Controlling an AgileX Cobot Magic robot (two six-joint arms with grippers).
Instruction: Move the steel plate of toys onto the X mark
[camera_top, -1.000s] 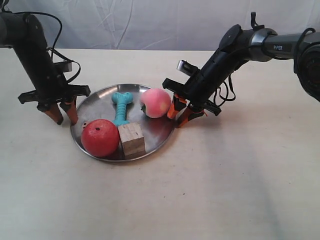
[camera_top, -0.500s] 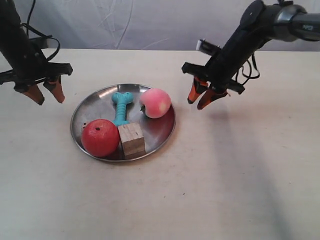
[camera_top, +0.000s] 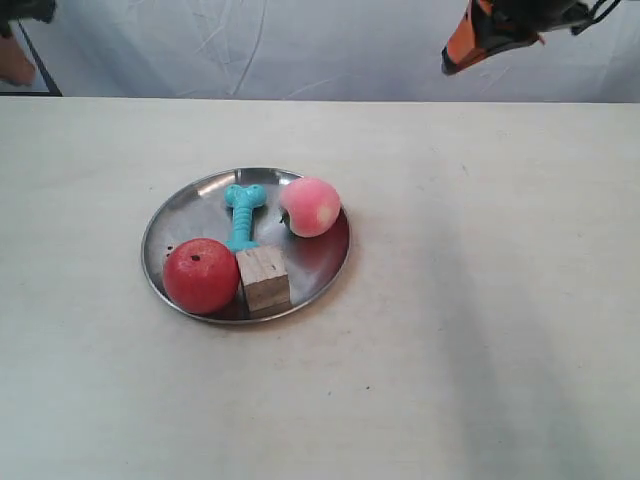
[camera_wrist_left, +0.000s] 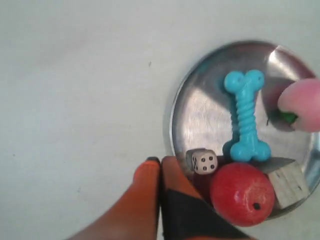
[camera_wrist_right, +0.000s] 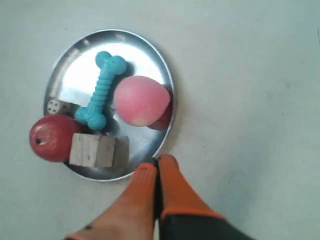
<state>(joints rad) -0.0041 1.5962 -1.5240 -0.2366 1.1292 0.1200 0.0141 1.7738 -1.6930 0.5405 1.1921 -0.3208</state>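
Observation:
The steel plate (camera_top: 170, 215) rests on the pale table and carries the red apple (camera_top: 200, 275), pink peach (camera_top: 311, 206), turquoise bone (camera_top: 243, 215) and wooden cube (camera_top: 263, 280). In the left wrist view the die (camera_wrist_left: 202, 161) lies on the plate (camera_wrist_left: 200, 105) between the bone (camera_wrist_left: 245, 115) and the apple (camera_wrist_left: 242, 194). My left gripper (camera_wrist_left: 160, 161) hangs high over the plate's edge, shut and holding nothing. My right gripper (camera_wrist_right: 157, 162) is likewise shut and holding nothing, above the rim near the cube (camera_wrist_right: 95, 150) and peach (camera_wrist_right: 140, 100). No X mark shows in any view.
In the exterior view orange fingers and black gripper parts show: one arm at the top left corner (camera_top: 14, 62), the other at the top right (camera_top: 468, 42). A pale cloth backdrop hangs behind the table's far edge.
Both arms have lifted away from the plate's two sides to the top corners of the exterior view. Their fingers, apart one second ago, are now together. Plate and toys have not moved.

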